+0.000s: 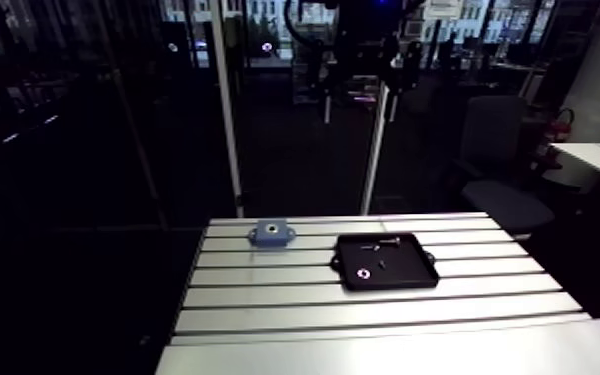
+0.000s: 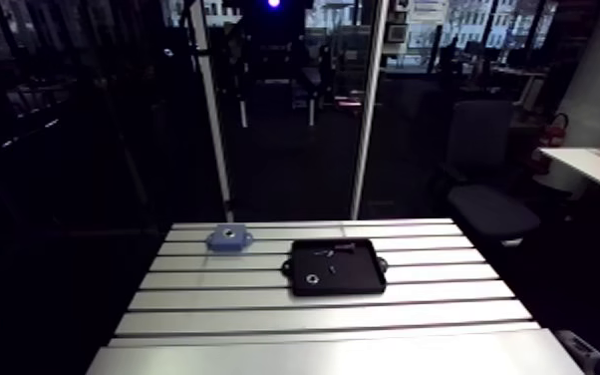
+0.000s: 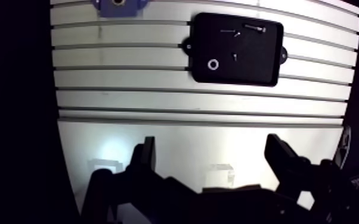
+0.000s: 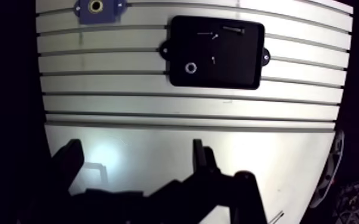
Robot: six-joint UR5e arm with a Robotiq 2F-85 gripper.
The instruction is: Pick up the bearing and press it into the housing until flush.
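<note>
The slotted aluminium surface (image 3: 158,101) carries a black tray (image 3: 253,68) with two small lugs. The end effector (image 3: 212,146) hangs over the surface's smooth near strip, fingers spread wide with nothing between them. The blue housing (image 1: 271,233) sits beside the tray at the far edge. The ring-shaped bearing (image 3: 213,64) lies inside the tray, apart from several small screws (image 3: 254,27).

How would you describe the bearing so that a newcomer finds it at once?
On the slotted aluminium table lies one black tray, beside a blue housing. The bearing sits inside the tray, toward the housing side. It is the only round ring; its neighbours are thin slivers.
</note>
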